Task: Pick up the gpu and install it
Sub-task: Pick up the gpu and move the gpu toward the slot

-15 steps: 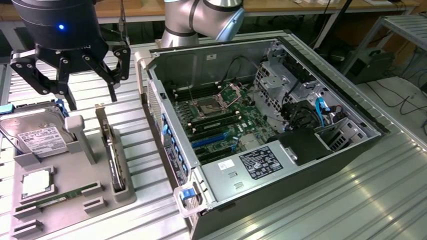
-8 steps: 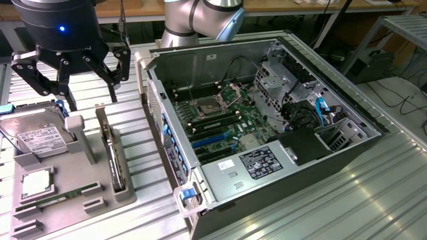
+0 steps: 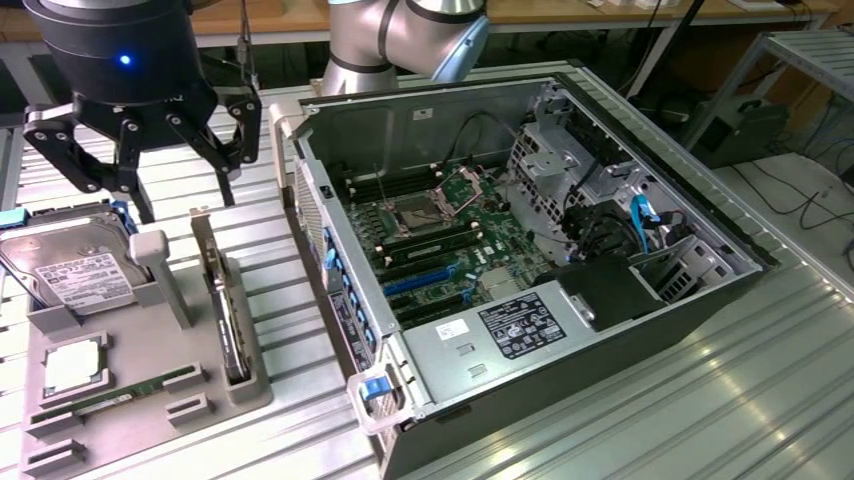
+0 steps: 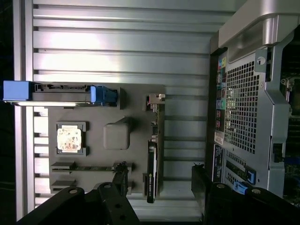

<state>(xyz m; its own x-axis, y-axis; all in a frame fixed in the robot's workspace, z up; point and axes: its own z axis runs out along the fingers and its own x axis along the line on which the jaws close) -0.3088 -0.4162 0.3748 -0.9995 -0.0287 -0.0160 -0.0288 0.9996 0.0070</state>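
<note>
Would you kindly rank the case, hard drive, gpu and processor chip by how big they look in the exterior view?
Largest to smallest:
1. case
2. hard drive
3. gpu, standing edge-on, so it looks thin; its place against the drive is unsure
4. processor chip

No legible text anywhere (labels on hard drive (image 3: 74, 275) and power supply (image 3: 467, 345) unreadable)

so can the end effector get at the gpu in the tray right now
Probably yes: the end effector hangs open above the tray, and the gpu stands on edge in its slot with nothing over it.
</note>
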